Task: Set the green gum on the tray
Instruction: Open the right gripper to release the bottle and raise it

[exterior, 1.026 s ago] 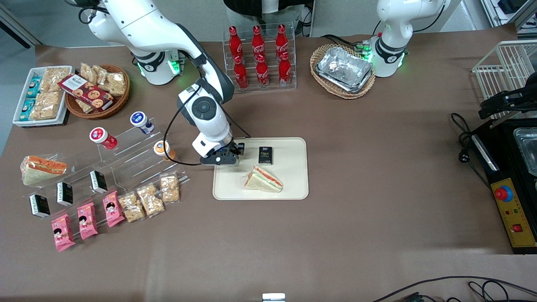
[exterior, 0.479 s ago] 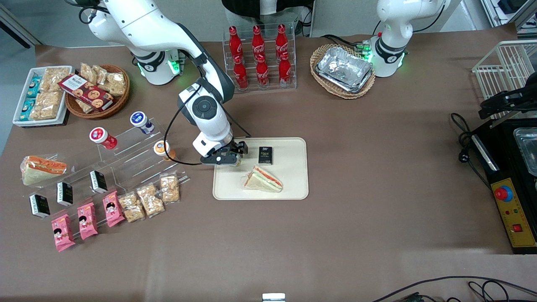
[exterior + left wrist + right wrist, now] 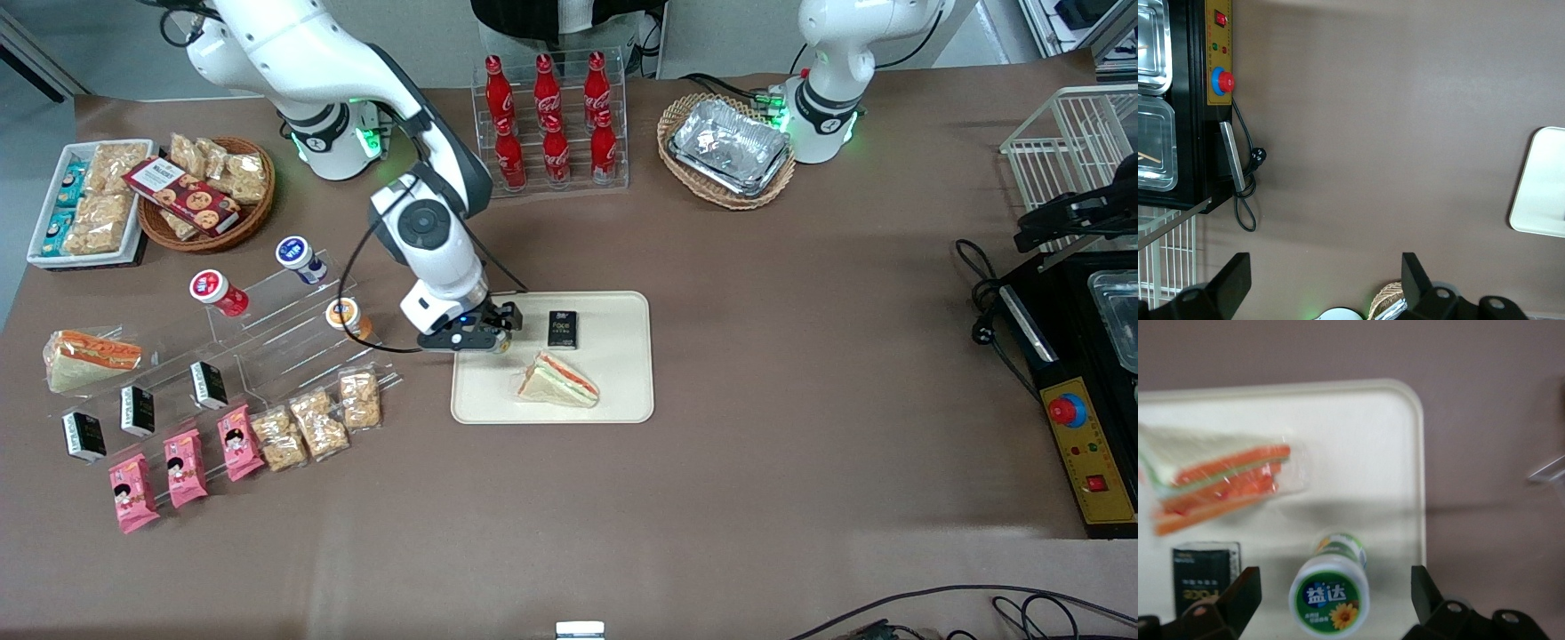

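The green gum [image 3: 1330, 590], a small bottle with a green-rimmed white lid, stands upright on the cream-white tray [image 3: 1358, 440] near one of its corners. My right gripper [image 3: 1331, 603] is open just above it. Its dark fingers [image 3: 1238, 597] stand wide on either side of the bottle with a gap to it on both sides. In the front view the gripper [image 3: 480, 338] hangs over the corner of the tray [image 3: 613, 391] toward the working arm's end, and it hides the gum there.
A wrapped sandwich [image 3: 558, 380] and a black packet [image 3: 563, 329] lie on the tray. An acrylic stand with orange-capped [image 3: 342, 316], red-capped [image 3: 213, 289] and blue-capped [image 3: 296, 253] bottles is beside the tray. A cola rack [image 3: 551, 124] and a basket of foil containers [image 3: 729, 147] stand farther from the camera.
The wrist has drawn up and slightly toward the working arm's end. The gripper stays over the same tray corner.
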Robot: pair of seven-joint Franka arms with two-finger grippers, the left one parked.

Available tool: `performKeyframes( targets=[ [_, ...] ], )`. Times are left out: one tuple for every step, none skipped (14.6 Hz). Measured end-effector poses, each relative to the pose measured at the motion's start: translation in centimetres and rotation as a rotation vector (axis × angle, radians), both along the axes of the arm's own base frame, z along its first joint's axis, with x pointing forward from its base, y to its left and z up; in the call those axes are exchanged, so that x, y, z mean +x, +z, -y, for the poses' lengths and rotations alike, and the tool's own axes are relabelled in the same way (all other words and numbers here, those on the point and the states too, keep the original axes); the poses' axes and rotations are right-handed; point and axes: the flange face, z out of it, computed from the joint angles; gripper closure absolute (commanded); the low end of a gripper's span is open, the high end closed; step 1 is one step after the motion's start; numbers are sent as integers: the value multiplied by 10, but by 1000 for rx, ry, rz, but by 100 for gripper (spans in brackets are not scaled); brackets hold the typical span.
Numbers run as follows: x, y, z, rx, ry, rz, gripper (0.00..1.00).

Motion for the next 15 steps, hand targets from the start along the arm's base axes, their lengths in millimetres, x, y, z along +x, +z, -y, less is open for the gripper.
performKeyframes(
  targets=[
    [8,25,9,-2,6,4,0],
    [15,58,19,-8,11,-2,0],
    [20,98,32,-15,9,-12,0],
    [22,139,43,-19,4,-21,0],
    [23,178,55,-22,-6,-28,0],
    [25,215,67,-23,-17,-32,0],
    [28,246,79,-25,-24,-34,0],
    [33,270,93,-25,-23,-33,0],
    [41,287,111,-26,-17,-29,0],
    [50,298,131,-29,-7,-28,0],
    [59,304,155,-32,8,-28,0],
    [67,309,182,-36,24,-26,0],
    [75,313,208,-38,35,-21,0],
    [81,316,238,-41,41,-17,0],
    [85,320,267,-44,44,-16,0]
  ],
)
